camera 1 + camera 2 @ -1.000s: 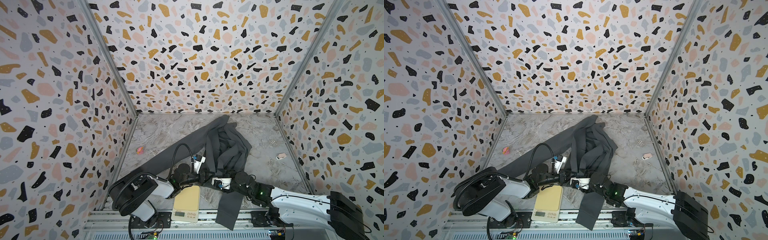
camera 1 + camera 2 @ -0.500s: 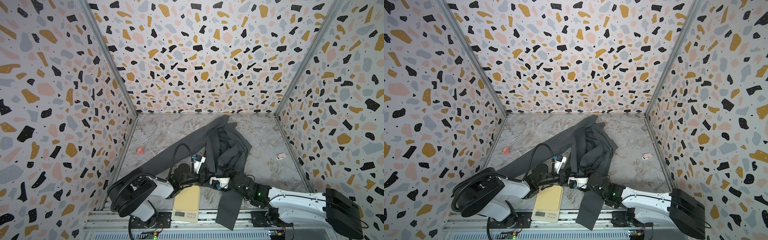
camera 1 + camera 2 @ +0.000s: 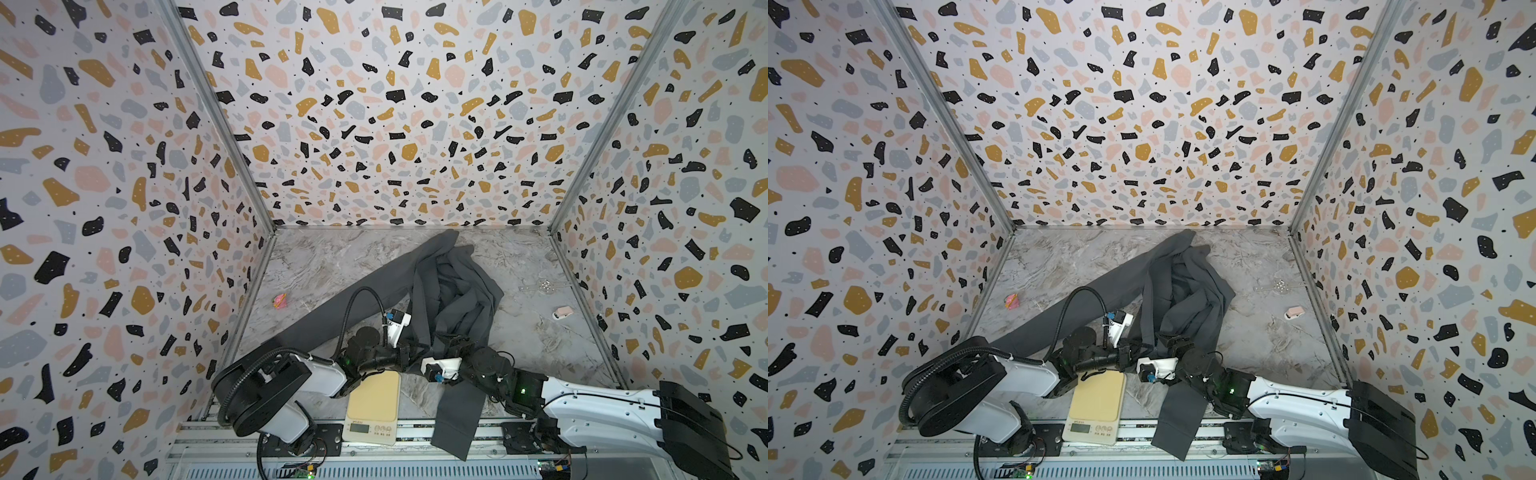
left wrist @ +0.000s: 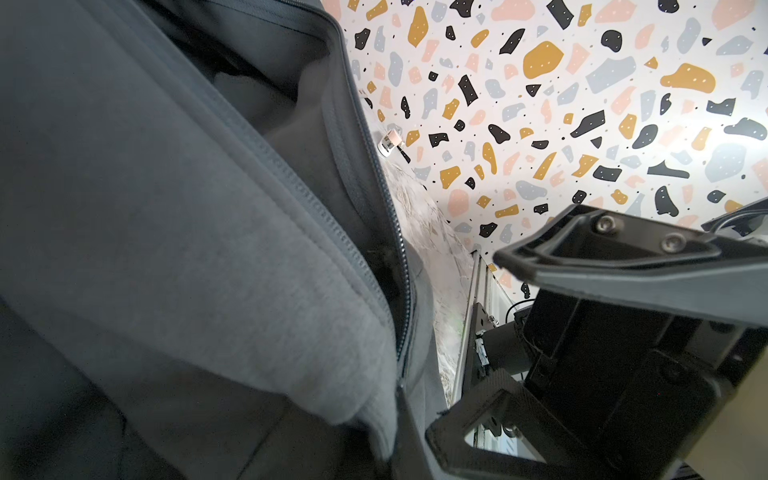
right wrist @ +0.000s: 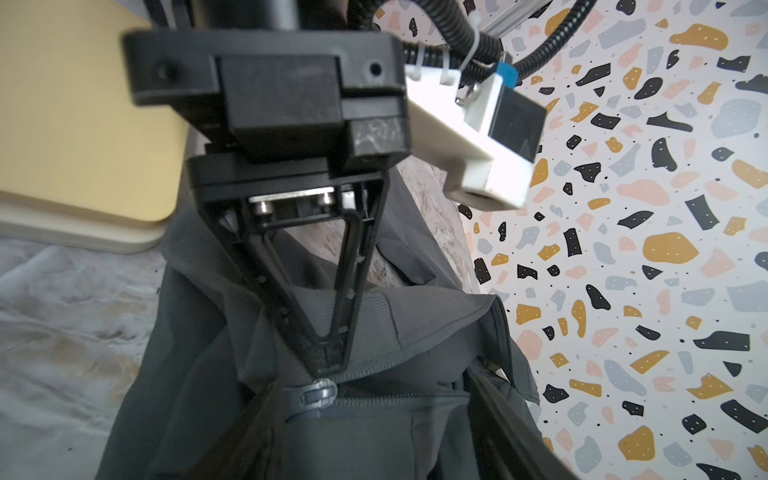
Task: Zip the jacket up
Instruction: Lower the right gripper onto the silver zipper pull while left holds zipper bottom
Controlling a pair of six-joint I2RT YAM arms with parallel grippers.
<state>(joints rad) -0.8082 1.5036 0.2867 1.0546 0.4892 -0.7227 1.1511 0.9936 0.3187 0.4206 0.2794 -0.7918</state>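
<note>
Soft, limp jacket [image 3: 453, 286]: left gripper [image 5: 326, 365] clenched on its six-o'clock edge, seemingly the hem; right gripper [image 4: 465, 345] released. Take the small zip pull [image 5: 318, 395] just beside that grip.

Left side: a jacket sleeve across the marble tabletop [image 3: 316, 270], one small pink wad [image 3: 279, 300] near the wall.
Centre: the jacket [image 3: 453, 291] heaped from rear to front edge.
Front: kitchen scale [image 3: 374, 401] near the jacket.
Right side: open, save a small pink-white item [image 3: 562, 312] and a clear plastic piece [image 3: 544, 285].
</note>
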